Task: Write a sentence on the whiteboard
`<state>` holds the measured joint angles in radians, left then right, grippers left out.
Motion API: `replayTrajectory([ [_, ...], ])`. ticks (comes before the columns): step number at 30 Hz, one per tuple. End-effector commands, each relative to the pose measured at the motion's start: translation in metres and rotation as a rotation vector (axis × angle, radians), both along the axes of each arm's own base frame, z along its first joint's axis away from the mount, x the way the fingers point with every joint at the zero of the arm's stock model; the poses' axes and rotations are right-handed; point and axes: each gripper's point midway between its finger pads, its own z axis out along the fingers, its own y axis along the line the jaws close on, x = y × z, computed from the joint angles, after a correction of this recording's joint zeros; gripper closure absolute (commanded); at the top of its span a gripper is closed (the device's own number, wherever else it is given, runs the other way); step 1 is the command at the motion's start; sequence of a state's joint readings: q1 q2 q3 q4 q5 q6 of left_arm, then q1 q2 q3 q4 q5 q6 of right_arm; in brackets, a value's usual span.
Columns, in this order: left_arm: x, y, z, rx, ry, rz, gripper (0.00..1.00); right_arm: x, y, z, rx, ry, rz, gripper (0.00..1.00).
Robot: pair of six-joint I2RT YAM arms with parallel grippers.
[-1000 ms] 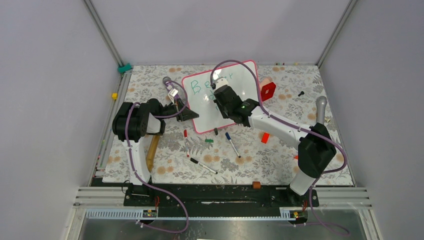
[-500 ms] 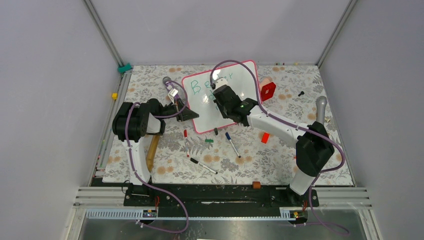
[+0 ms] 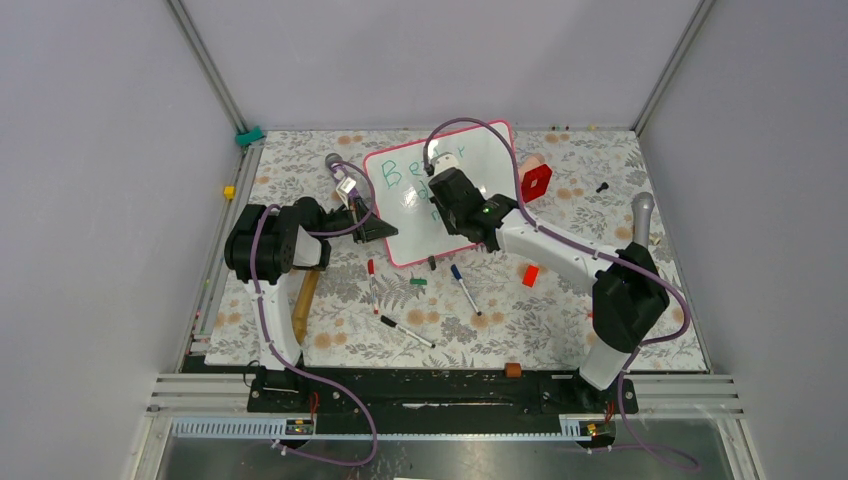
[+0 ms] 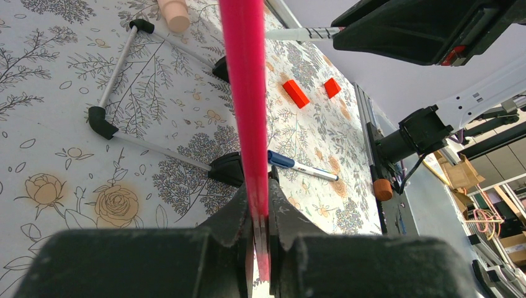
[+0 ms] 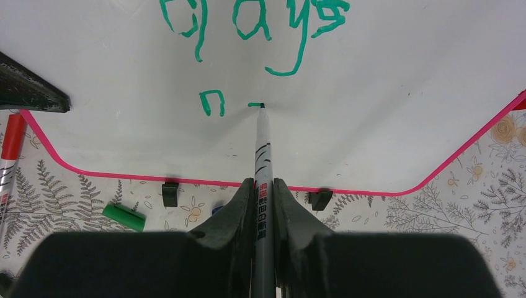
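The whiteboard (image 3: 480, 160) with a pink-red frame stands tilted at the back middle; it also fills the right wrist view (image 5: 384, 112). The green sentence (image 5: 248, 25) shows "days", an "n" and a short stroke below; "Be" shows in the top view (image 3: 396, 176). My right gripper (image 5: 263, 205) is shut on a green marker (image 5: 263, 161) whose tip touches the board at the short stroke. My left gripper (image 4: 260, 211) is shut on the board's pink left edge (image 4: 245, 93), also seen from above (image 3: 368, 224).
Loose markers lie on the floral mat: red (image 3: 372, 280), blue (image 3: 463, 286), black (image 3: 407, 331). A green cap (image 3: 418, 282) lies near them. A red block (image 3: 536, 181), a small red piece (image 3: 530, 276), a wooden-handled tool (image 3: 305, 300) and a grey-handled tool (image 3: 641, 215) lie around.
My right gripper has shifted slightly right along the board with the marker. The left arm has not moved.
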<state>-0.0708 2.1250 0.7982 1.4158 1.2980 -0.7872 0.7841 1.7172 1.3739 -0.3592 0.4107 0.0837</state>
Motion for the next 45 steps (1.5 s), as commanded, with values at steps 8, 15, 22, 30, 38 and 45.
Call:
replayTrajectory([
  [8,-0.026,-0.006,-0.011,0.022,-0.099,-0.153,1.0,0.022,-0.005,0.024,0.031,-0.062,-0.058,1.0],
  [15,-0.026,-0.006,-0.012,0.022,-0.097,-0.152,1.0,0.022,0.002,0.024,0.049,-0.05,-0.033,1.0],
  [22,-0.026,-0.006,-0.012,0.022,-0.097,-0.152,1.0,0.019,0.01,0.023,0.074,-0.03,0.001,1.0],
  [30,-0.026,-0.006,-0.011,0.022,-0.098,-0.151,1.0,0.017,0.014,0.022,0.087,-0.017,0.023,1.0],
  [38,-0.026,-0.006,-0.011,0.022,-0.097,-0.152,1.0,0.011,0.015,0.014,0.085,0.012,0.046,1.0],
  [45,-0.026,-0.006,-0.011,0.022,-0.098,-0.151,1.0,0.007,0.011,0.004,0.063,0.037,0.046,1.0],
])
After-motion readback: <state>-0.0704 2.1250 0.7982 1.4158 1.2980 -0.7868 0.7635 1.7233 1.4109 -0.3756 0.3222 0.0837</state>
